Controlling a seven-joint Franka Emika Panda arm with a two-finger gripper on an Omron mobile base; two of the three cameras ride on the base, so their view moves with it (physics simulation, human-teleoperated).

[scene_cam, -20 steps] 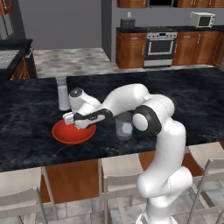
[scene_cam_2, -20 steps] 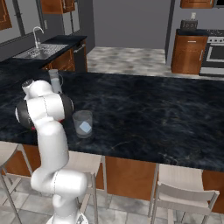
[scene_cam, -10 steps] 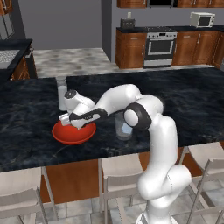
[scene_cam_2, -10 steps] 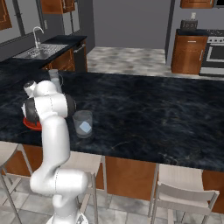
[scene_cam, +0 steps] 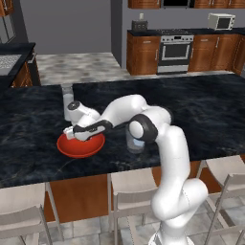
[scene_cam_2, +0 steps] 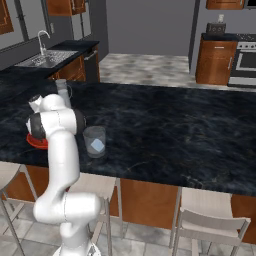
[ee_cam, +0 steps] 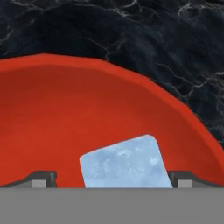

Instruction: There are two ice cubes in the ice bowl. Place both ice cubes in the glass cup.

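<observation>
The red ice bowl (scene_cam: 91, 149) sits near the front edge of the black counter, and a sliver of it (scene_cam_2: 35, 143) peeks out past the arm in the right base view. My gripper (scene_cam: 75, 136) reaches down into it, open. In the hand view one pale blue ice cube (ee_cam: 124, 164) lies on the bowl's floor (ee_cam: 87, 109) between my two fingertips (ee_cam: 41, 179), which stand apart from it on either side. The glass cup (scene_cam_2: 94, 141) stands right of the bowl with another ice cube (scene_cam_2: 96, 145) inside; my elbow partly covers the cup (scene_cam: 135, 143).
A taller narrow glass (scene_cam: 67, 100) stands just behind the bowl, close to my hand. Stools (scene_cam: 131, 189) line the counter's front edge. The stove and cabinets (scene_cam: 174, 50) are far behind.
My hand has dropped lower into the bowl and the arm has stretched further left. The jaws stayed wide. Bowl and cup have not moved.
</observation>
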